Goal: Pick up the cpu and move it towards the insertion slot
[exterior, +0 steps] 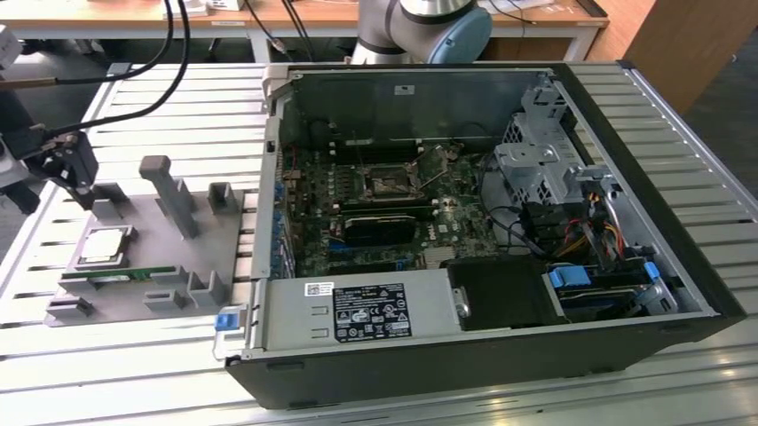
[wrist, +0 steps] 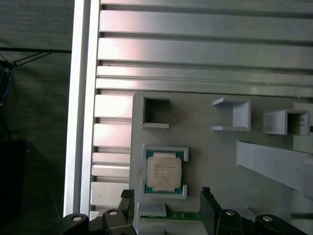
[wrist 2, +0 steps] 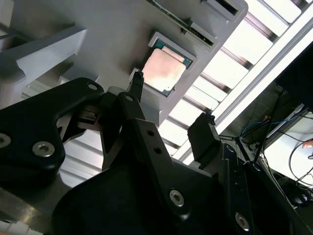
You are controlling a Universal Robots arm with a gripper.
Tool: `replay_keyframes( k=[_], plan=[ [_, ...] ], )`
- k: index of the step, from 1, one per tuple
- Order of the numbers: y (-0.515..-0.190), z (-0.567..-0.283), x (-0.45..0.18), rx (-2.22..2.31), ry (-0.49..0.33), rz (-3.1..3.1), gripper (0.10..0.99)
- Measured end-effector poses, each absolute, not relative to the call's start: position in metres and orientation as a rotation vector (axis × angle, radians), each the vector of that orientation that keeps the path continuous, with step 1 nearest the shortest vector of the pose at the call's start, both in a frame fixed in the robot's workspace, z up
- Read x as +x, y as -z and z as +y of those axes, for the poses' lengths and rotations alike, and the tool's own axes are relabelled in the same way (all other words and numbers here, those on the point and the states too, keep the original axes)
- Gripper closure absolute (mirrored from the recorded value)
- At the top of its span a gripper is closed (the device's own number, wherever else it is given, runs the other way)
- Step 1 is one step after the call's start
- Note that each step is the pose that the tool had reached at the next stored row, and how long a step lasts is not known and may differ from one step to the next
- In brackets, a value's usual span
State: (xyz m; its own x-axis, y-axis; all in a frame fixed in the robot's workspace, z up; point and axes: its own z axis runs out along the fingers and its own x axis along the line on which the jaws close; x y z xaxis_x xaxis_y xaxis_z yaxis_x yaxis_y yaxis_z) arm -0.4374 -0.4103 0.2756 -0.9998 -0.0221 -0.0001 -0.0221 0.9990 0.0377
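First wrist view showed my hand (wrist: 166, 196) wide, empty, near the cpu (wrist: 164, 170); closing off-centre could tip it against the holder (wrist: 220, 161). Exterior view put the insertion slot (exterior: 388, 185) toward three o'clock.

**Robotics lab set up for computer assembly**

A counter (exterior: 675, 124) of slatted aluminium profile carries an open desktop computer case (exterior: 474, 364) with its motherboard (exterior: 379, 213) exposed. A grey fixture plate (exterior: 166, 266) seats a bare cpu (exterior: 105, 244). A robot arm's base (exterior: 421, 27) stands at the counter's far edge, wooden desks (exterior: 319, 12) sit beyond, and black cables (exterior: 186, 40) trail across.
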Motion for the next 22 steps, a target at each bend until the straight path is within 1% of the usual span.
replay_keyframes(
  k=[22],
  plan=[
    [-0.2708, -0.4141, -0.4374, 0.035, 0.061, -3.141, 0.439]
  ],
)
